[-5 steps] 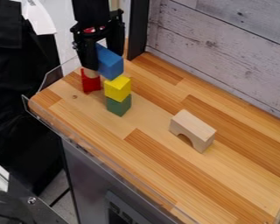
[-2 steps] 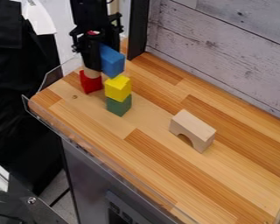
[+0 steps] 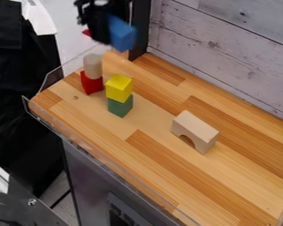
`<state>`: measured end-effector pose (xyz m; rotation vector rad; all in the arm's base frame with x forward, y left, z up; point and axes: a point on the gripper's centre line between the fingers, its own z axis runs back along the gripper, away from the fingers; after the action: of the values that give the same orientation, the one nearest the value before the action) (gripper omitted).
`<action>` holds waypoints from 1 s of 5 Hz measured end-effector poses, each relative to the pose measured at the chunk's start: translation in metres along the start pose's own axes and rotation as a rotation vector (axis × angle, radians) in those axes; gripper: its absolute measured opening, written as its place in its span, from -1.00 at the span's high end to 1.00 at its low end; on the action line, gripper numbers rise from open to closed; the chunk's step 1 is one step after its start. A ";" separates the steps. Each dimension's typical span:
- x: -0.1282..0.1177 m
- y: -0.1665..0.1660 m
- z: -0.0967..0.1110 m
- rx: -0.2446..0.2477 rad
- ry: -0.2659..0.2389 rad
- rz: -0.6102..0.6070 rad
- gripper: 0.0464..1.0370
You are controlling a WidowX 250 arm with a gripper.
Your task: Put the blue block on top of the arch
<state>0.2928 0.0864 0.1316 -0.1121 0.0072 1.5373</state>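
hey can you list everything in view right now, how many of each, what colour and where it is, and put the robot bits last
Block: one, blue, in the air, in the gripper
Block: one, yellow, on the green block
Block: one, green, on the counter
Cylinder: one, pale wood, upright on the red block
Block: one, red, on the counter
Arch: one, pale wood, standing on the counter
Counter: one, brown wood, under the pieces
Boarded wall: one, grey, behind the counter
Post: one, black, at the counter's back edge
Cloth: black, left of the counter
Gripper: one, black, top of the view
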 end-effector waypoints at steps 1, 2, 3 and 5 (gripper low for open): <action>-0.029 0.000 0.006 -0.009 0.000 -0.036 -0.11; -0.067 0.000 -0.002 0.028 -0.035 -0.097 -0.11; -0.110 0.002 -0.025 0.100 -0.027 -0.193 -0.11; -0.138 0.008 -0.068 0.179 0.056 -0.193 -0.11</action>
<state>0.2849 -0.0566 0.0743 -0.0131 0.1734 1.3338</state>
